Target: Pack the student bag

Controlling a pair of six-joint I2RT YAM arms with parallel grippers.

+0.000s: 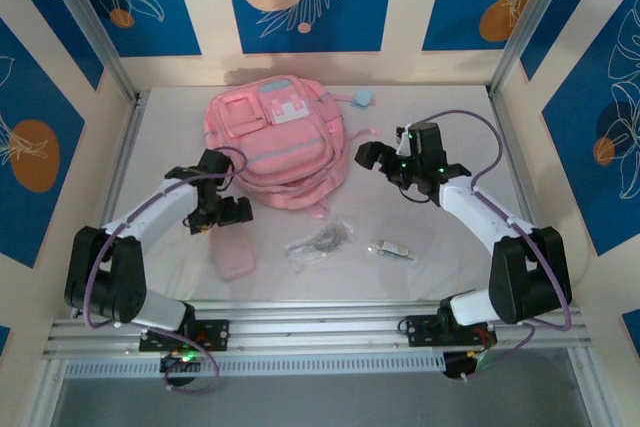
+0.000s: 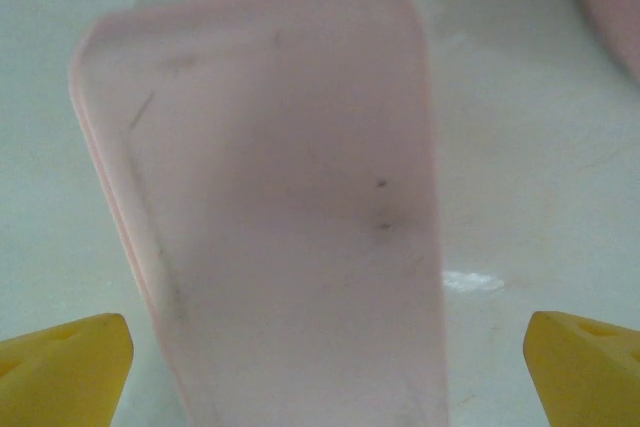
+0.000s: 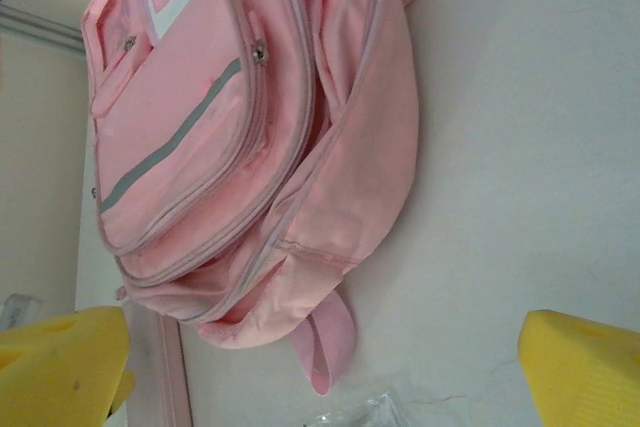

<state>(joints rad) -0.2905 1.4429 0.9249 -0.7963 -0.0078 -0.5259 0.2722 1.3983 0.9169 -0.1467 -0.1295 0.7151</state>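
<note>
— Left gripper (image 1: 222, 213): how does it stand?
— Jaws spread wide, nothing between them. On its wrist camera the two yellow fingertips (image 2: 62, 367) sit in the bottom corners, cut off by the frame. They are clear of the pink pencil case (image 2: 270, 207), which lies flat on the tabletop (image 2: 540, 147) below.
— Is the whole case visible there?
— No. Its near end runs off the bottom edge and the picture is soft. A few dark marks on its face are all I can make out. A pink sliver shows at 1 o'clock, too little to name.
— And the right gripper (image 1: 373, 157)?
— Also wide open, holding nothing. Its fingertips (image 3: 62, 362) are clipped at the lower corners too.
— Where is the student bag (image 1: 278, 142)?
— Seen from overhead, it lies at the back middle of the tabletop with its front pockets up. It is at about 1 o'clock from the left gripper, near but apart. From the right gripper it is at 9 o'clock, just beside the bag's edge and not gripping it.
— What does the right wrist camera hide?
— The bag's top runs out of frame at 12 o'clock. A strap loop (image 3: 325, 342) points to 6 o'clock, and a scrap of clear packet (image 3: 355, 415) is cut off at the bottom.
— Anything else unclear?
— From overhead, the packet's dark contents can't be identified. A small object (image 1: 392, 249) at its 3 o'clock is too tiny to name.
</note>
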